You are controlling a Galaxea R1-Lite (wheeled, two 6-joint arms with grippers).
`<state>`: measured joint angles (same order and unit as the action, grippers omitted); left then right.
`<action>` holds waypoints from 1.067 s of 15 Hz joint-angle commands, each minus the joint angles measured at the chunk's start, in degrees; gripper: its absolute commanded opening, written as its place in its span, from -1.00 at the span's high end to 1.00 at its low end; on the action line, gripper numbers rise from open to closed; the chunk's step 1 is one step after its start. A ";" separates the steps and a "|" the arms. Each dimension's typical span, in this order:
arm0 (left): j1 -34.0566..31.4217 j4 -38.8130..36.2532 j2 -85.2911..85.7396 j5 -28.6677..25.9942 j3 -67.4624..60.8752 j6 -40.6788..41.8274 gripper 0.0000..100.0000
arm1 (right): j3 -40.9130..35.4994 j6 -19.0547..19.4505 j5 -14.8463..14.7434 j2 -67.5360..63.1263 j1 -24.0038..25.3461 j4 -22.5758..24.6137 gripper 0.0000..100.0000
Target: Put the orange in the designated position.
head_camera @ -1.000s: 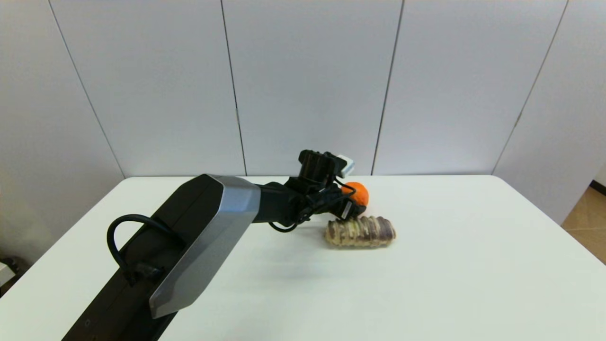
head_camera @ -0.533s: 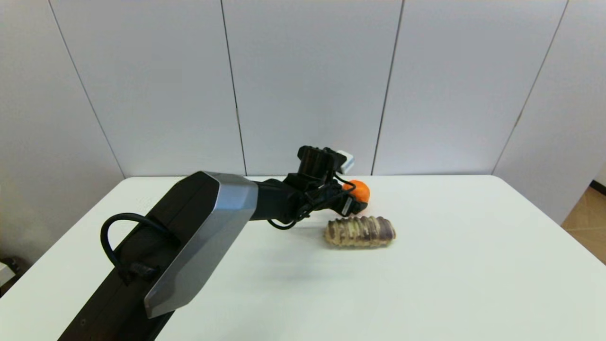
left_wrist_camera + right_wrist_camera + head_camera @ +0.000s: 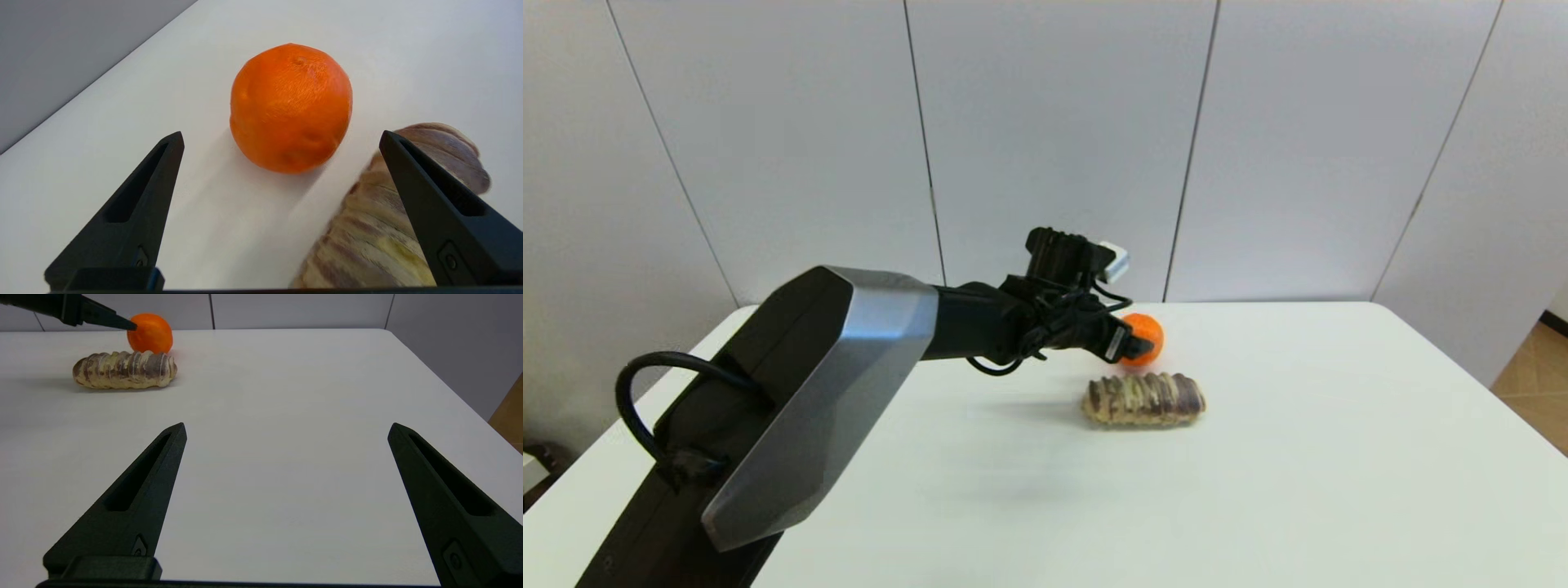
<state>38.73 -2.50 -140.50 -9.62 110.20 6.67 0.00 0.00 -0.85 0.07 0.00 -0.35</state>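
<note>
Since a second ago your left arm has risen and drawn back, so the left gripper (image 3: 1131, 349) now hangs just short of the orange (image 3: 1145, 336) rather than around it. Your head view hides its fingers behind the wrist; the left wrist view settles it: the two black fingers (image 3: 135, 208) stand wide apart, holding nothing, with the orange (image 3: 291, 107) resting on the white table (image 3: 1298, 457) beyond their tips. That same view shows the bread roll (image 3: 392, 212) lying just beside the orange, partly behind one finger. From the right wrist view you see the right gripper (image 3: 286, 433), fingers also spread and empty, low over bare table well apart from both, orange (image 3: 150, 333) behind the roll (image 3: 124, 369).
</note>
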 commanded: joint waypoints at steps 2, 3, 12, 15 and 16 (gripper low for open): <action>-0.94 1.88 7.78 0.21 -5.00 0.01 -1.00 | 0.00 0.00 -0.03 -0.07 0.00 0.00 -1.00; -1.46 2.85 9.98 0.21 -6.14 0.01 -1.00 | 0.00 0.00 -0.03 -0.07 0.00 0.00 -1.00; -6.03 6.54 31.60 2.94 -22.40 0.36 -1.00 | 0.00 0.00 -0.03 -0.07 0.00 0.00 -1.00; -6.47 6.54 34.50 2.94 -25.12 0.19 -1.00 | 0.00 0.00 -0.03 -0.07 0.00 0.00 -1.00; -6.47 6.63 34.94 2.94 -25.30 0.10 -1.00 | 0.00 0.00 -0.03 -0.07 0.00 0.00 -1.00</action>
<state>32.44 4.07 -108.70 -6.64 86.13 6.89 0.00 0.00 -0.88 0.07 0.00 -0.35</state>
